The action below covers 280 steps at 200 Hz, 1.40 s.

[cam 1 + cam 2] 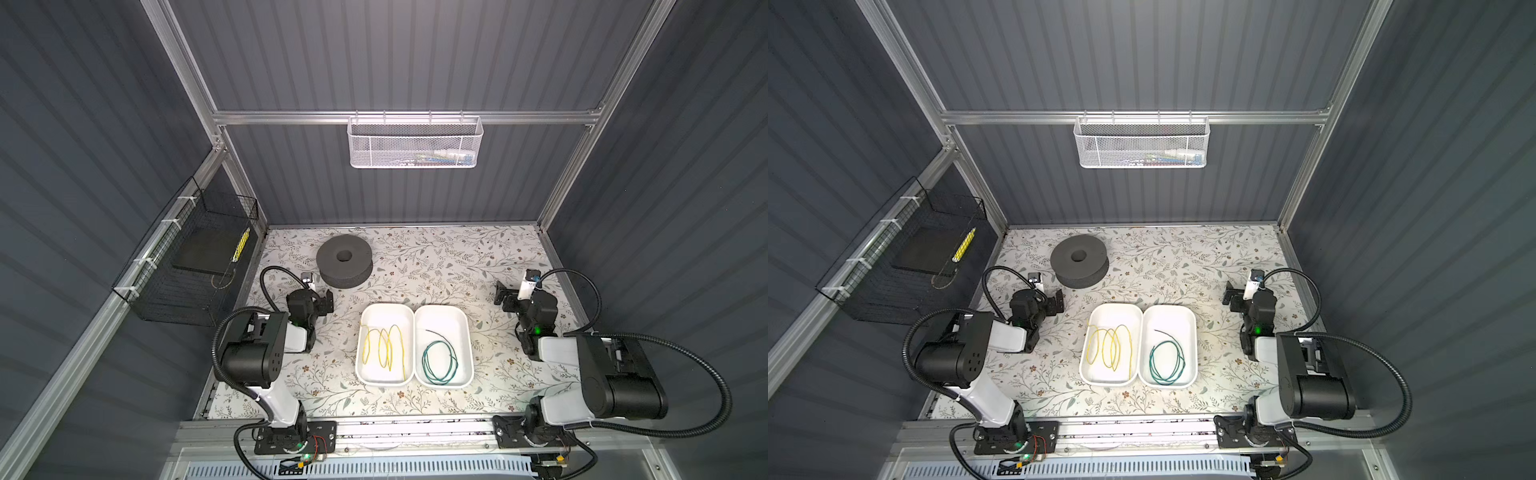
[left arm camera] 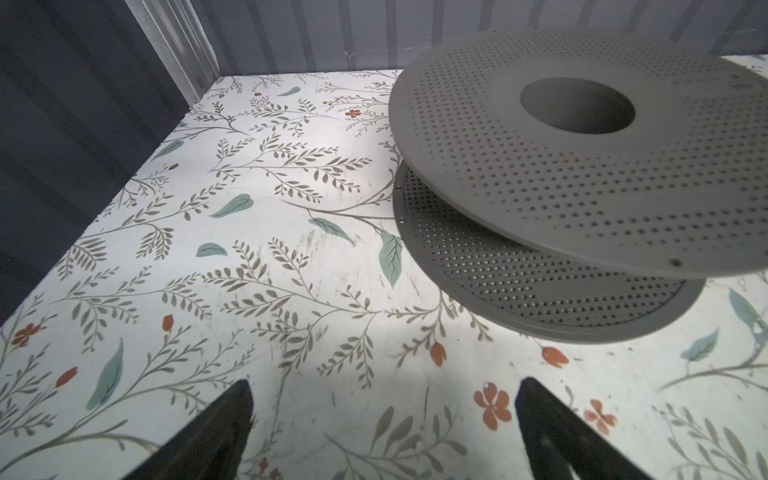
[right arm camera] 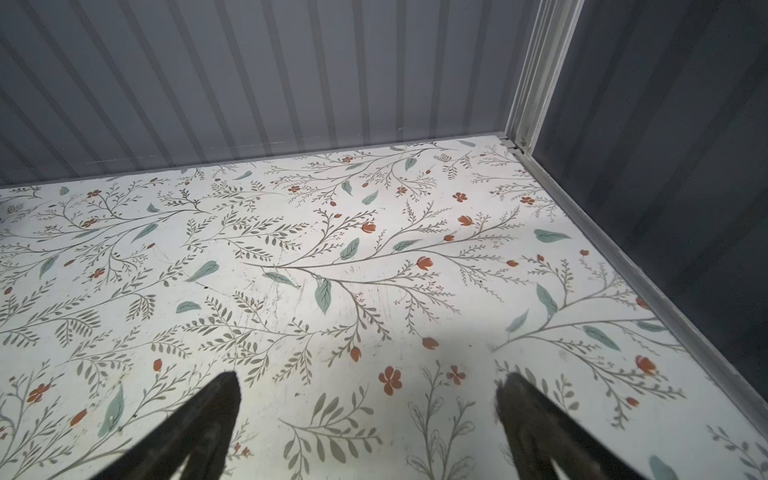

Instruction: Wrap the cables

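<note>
The cables lie in two white trays side by side at the table's middle in both top views. The yellow cable [image 1: 389, 351] [image 1: 1116, 351] lies in loose loops in the left tray [image 1: 386, 306] [image 1: 1117, 305]. The dark green cable [image 1: 424, 361] [image 1: 1151, 361] is coiled in the right tray [image 1: 442, 307] [image 1: 1169, 306]. My left gripper [image 1: 313, 299] [image 1: 1042, 297] [image 2: 384, 386] hovers left of the trays, open and empty, close to a grey perforated spool [image 1: 357, 253] [image 1: 1092, 249] [image 2: 540, 166]. My right gripper [image 1: 517, 295] [image 1: 1246, 297] [image 3: 370, 380] hovers right of the trays, open over bare floral tabletop.
A black wire basket [image 1: 187, 266] hangs on the left wall with a dark pad inside. A white mesh basket [image 1: 415, 143] hangs on the back rail. Grey ribbed walls and aluminium frame posts enclose the floral table on three sides.
</note>
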Tool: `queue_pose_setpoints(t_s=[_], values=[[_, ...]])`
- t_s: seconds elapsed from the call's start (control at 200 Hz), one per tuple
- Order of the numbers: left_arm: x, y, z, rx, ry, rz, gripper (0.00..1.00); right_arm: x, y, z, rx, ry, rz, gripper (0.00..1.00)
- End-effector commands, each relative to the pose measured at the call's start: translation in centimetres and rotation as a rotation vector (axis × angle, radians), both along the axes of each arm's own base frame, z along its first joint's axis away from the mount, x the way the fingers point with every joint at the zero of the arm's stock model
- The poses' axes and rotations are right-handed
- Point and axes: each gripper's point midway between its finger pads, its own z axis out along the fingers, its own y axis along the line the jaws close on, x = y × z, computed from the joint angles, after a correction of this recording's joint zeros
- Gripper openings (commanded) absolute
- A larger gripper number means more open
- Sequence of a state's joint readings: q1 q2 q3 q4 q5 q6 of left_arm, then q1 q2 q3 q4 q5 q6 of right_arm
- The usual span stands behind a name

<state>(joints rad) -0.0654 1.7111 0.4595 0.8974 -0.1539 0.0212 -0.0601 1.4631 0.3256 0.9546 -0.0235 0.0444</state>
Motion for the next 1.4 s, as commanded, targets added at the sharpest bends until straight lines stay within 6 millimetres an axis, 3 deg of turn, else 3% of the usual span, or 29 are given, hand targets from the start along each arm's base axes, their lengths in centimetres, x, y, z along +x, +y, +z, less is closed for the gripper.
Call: queue_pose_setpoints(t_s=[0.0,1.396], values=[[0.61,-0.05,0.35,-0.005,-0.009,-0.008,0.99,0.18,-0.05,0.53,0.004,-0.014,0.003,0.99],[0.59,-0.36,0.36,-0.009,-0.007,-0.026,0.99,0.14,-0.04,0.57,0.002,-0.017,0.002,0.99]])
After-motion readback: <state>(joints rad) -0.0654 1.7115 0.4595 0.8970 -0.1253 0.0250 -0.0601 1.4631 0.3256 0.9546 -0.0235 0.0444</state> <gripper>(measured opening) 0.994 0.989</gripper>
